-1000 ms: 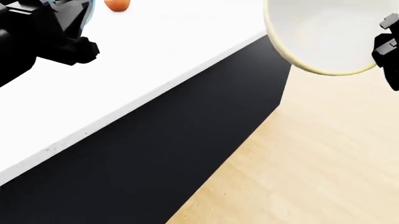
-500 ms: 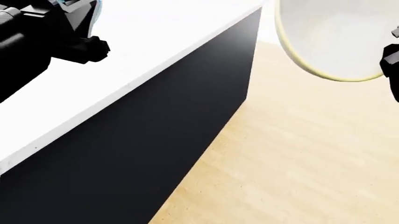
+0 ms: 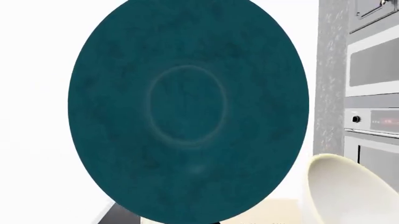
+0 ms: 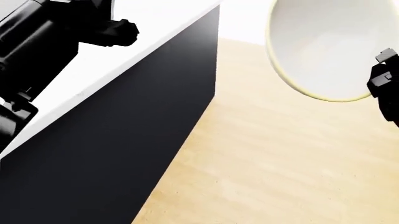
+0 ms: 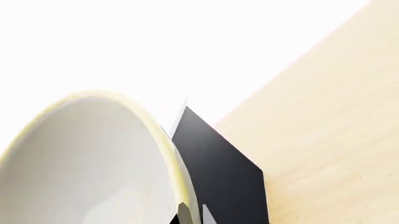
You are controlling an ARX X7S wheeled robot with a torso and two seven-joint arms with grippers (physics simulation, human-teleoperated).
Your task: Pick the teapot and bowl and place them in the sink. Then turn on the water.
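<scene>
The cream-white bowl [image 4: 324, 46] hangs tilted in the air at the head view's upper right, over the wooden floor. My right gripper [image 5: 194, 215] is shut on its yellowish rim, one finger inside and one outside; in the head view it shows at the right edge [image 4: 383, 70]. The turquoise teapot [image 3: 187, 112] fills the left wrist view with its round underside, held off the counter by my left gripper, whose fingers are hidden behind it. The bowl [image 3: 343, 191] also shows beyond the teapot. My left arm [image 4: 50, 42] is at the head view's upper left. The sink and water are out of view.
A white-topped counter [image 4: 156, 14] with a black side panel [image 4: 124, 140] runs diagonally at the left and ends in a corner near the top middle. Light wooden floor [image 4: 281, 163] lies to its right. A built-in oven stack [image 3: 374, 70] stands beyond the teapot.
The head view has swung: the counter has slid left and more floor shows. An orange object on the counter has left the view. Both arms hold their loads as before.
</scene>
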